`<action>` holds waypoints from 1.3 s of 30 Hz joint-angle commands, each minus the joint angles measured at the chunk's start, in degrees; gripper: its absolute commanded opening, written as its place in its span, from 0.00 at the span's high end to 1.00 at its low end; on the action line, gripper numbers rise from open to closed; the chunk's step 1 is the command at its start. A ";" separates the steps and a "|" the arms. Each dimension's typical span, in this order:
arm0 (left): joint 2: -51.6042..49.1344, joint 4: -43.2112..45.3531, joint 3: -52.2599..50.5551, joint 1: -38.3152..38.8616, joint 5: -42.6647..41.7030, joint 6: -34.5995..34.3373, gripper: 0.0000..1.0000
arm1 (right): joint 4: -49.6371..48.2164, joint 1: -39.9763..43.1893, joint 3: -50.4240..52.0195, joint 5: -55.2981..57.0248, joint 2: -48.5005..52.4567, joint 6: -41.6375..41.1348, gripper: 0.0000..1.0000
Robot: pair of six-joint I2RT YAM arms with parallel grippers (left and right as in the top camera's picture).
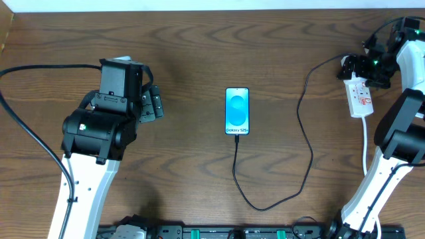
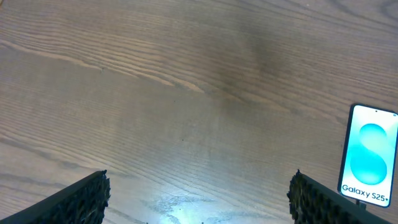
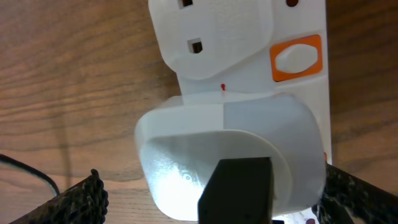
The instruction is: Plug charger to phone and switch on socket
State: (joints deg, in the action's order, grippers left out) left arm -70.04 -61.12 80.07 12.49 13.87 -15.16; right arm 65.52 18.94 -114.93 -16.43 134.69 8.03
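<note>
Cable (image 1: 305, 133) runs from the bottom edge of the phone (image 1: 237, 111), mid-table, round to the power strip (image 1: 360, 96) at far right. Looks plugged in, so I reckon only the switch is left. My right gripper (image 3: 211, 177) is over the strip, fingers spread wide either side of the white plug (image 3: 230, 155), gripping nothing. The orange switch (image 3: 296, 57) sits just beyond. My left gripper (image 2: 199, 186) is open too, parked over bare table (image 2: 186, 93), out of the way.

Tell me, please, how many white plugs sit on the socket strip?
1 on the socket; more may lie out of frame.
</note>
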 commanded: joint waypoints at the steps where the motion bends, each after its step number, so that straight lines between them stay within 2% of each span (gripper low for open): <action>1: -0.04 -0.13 0.31 0.07 0.52 0.31 0.08 | 1.18 -3.19 2.51 -12.46 1.36 1.68 0.01; 10: -0.04 -0.13 0.31 0.07 0.52 0.31 0.08 | 2.23 -4.48 2.78 -15.78 1.36 2.95 0.01; 21: -0.04 -0.13 0.31 0.07 0.52 0.31 0.08 | 2.64 -3.32 2.16 0.44 -0.68 -7.30 0.01; 29: -0.04 -0.13 0.31 0.07 0.52 0.31 0.08 | 3.69 -3.19 2.16 16.98 -10.75 -21.14 0.01; 39: -0.04 -0.13 0.31 0.07 0.52 0.31 0.08 | 5.46 -3.28 2.16 18.36 -28.98 -23.47 0.01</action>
State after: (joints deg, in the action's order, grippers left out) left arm -70.04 -61.12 80.07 12.49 13.87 -15.16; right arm 70.61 15.99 -112.14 0.69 110.28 -13.56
